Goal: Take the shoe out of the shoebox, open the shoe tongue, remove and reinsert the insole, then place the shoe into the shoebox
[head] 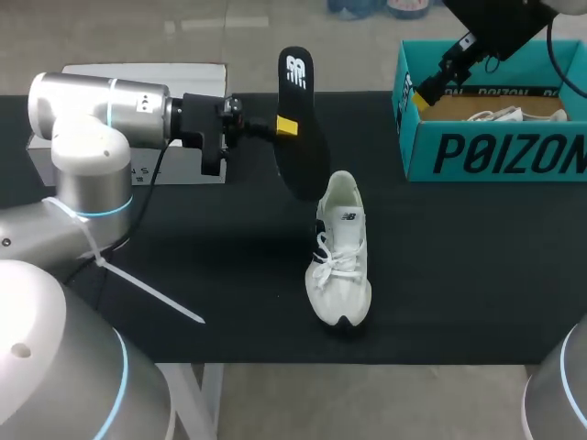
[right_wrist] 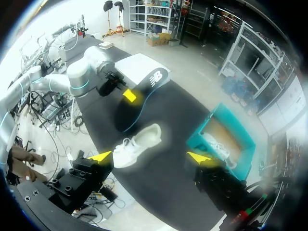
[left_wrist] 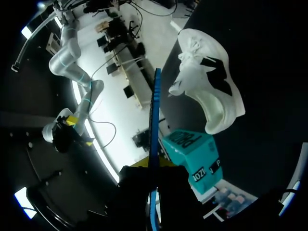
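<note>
My left gripper [head: 284,126] is shut on a black insole [head: 301,137], held on edge in the air above the heel of the white shoe [head: 341,252]. The shoe lies on the black table with its toe toward the front edge. In the left wrist view the insole [left_wrist: 154,120] runs edge-on out of my gripper [left_wrist: 153,166], with the shoe [left_wrist: 207,91] and the teal shoebox [left_wrist: 192,156] beyond. My right gripper [right_wrist: 150,157] hangs open high over the table, looking down on the shoe [right_wrist: 137,142], insole [right_wrist: 142,96] and shoebox [right_wrist: 224,139].
The teal shoebox [head: 486,137] stands open at the back right with a second white shoe [head: 500,115] inside, my right arm [head: 477,41] above it. A white box [head: 147,78] sits at the back left behind my left arm. A white strap [head: 151,293] is tied round my left arm, its tail sticking out front left.
</note>
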Robot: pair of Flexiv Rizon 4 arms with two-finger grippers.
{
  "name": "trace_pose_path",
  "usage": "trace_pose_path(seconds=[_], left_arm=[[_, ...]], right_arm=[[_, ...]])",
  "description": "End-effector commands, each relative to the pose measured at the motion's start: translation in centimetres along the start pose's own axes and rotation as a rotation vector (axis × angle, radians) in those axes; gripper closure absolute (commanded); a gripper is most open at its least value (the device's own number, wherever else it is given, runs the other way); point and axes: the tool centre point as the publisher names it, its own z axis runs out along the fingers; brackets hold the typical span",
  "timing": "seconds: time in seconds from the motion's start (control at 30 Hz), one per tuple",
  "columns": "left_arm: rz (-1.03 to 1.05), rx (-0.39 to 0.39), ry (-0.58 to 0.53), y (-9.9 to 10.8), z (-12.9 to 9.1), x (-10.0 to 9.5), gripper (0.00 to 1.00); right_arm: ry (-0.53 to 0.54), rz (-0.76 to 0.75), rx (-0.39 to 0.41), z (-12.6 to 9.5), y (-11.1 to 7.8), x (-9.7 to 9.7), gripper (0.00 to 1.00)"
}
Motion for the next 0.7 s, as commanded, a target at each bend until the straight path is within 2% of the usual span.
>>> trace_pose_path(seconds=[0.03,0.57,0.7], left_arm=[[0.002,0.001,0.002,0.0,0.0,0.0,1.0],[0.002,0.001,0.002,0.0,0.0,0.0,1.0],[0.002,0.001,0.002,0.0,0.0,0.0,1.0]], right_arm=[[-0.001,0.001,0.002,0.1,0.1,0.0,0.0],[-0.001,0.001,0.002,0.1,0.1,0.0,0.0],[0.131,0.036,-0.036,0.6,-1.3,-1.6,0.0]])
